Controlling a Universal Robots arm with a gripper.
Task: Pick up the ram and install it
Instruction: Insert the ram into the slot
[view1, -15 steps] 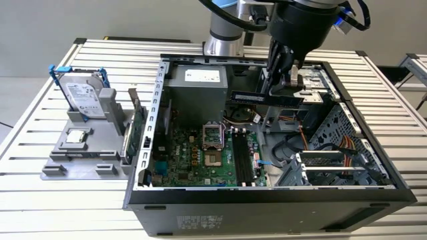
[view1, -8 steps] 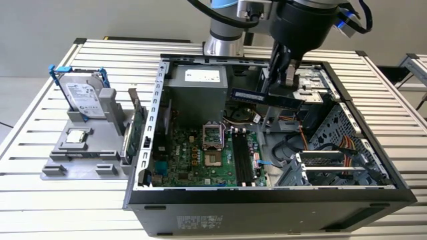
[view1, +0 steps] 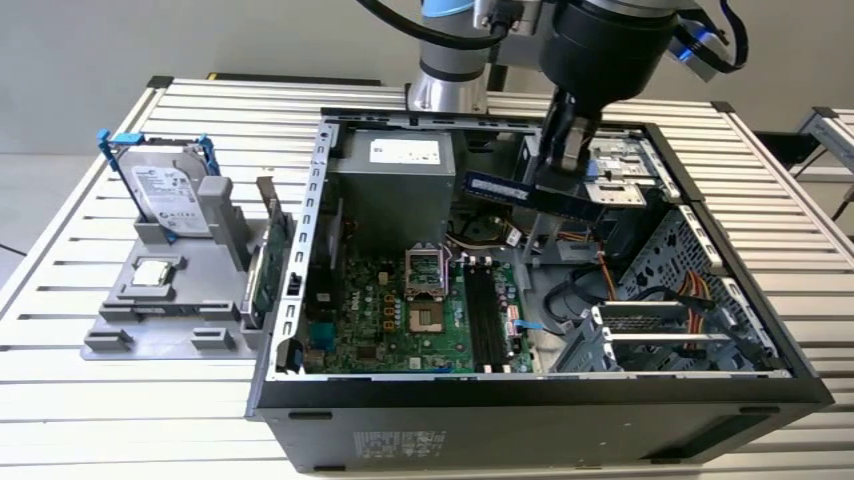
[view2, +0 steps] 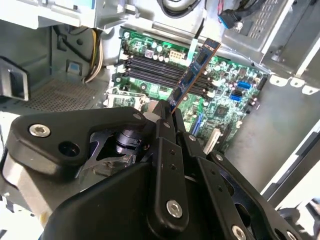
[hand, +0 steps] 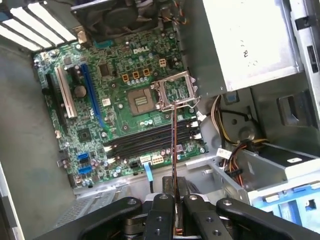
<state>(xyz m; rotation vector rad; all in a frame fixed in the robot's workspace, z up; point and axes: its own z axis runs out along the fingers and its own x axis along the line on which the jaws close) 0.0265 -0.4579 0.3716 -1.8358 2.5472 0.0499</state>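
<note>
Pincer (view1: 562, 188) is clamped tight on the ram (view1: 497, 187), gripping it near its middle. In the exterior view the stick sits upper middle of the frame, roughly level, up in the air over the open PC case (view1: 534, 425) and clear of the motherboard (view1: 394, 320). In both wrist views the ram (view2: 192, 75) (hand: 174, 145) pokes out from the pincer (view2: 167, 114) (hand: 175, 202) toward the long black slots (hand: 145, 142), not seated in any of them. As for labels, there's a white sticker (view1: 404, 152) on the power supply (view1: 394, 185) and another on the hard drive (view1: 171, 195), standing in a grey holder (view1: 134, 335) on the slatted surface (view1: 80, 420) at the exterior view's left.
</note>
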